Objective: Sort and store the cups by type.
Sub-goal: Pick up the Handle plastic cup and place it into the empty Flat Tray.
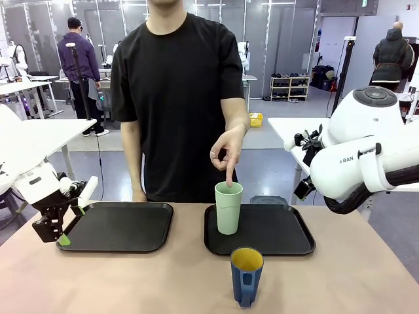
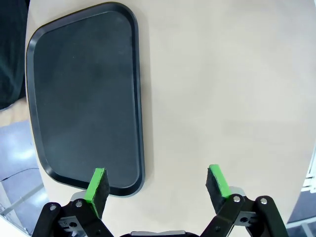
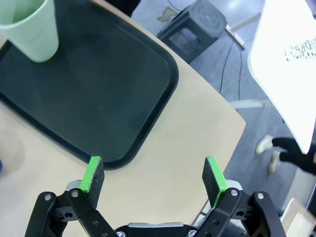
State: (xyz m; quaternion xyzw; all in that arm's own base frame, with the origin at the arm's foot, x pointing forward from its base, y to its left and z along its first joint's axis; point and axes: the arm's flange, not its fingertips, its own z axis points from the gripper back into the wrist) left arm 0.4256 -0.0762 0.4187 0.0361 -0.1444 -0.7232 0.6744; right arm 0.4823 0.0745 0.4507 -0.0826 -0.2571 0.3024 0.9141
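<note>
the bench (image 1: 196, 281) carries two black trays side by side. the left tray (image 1: 118, 226) is bare. the right tray (image 1: 275, 229) holds the tall green cup (image 1: 228, 209), upright toward its left end. a person's hand (image 1: 228, 149) points one finger down at that cup's rim. the blue mug (image 1: 246, 275) stands on the bench just in front of the right tray. the left gripper (image 2: 158, 180) is wide over the left tray's edge, holding nothing. the right gripper (image 3: 154, 170) is wide too, over the bench beside the right tray's corner.
</note>
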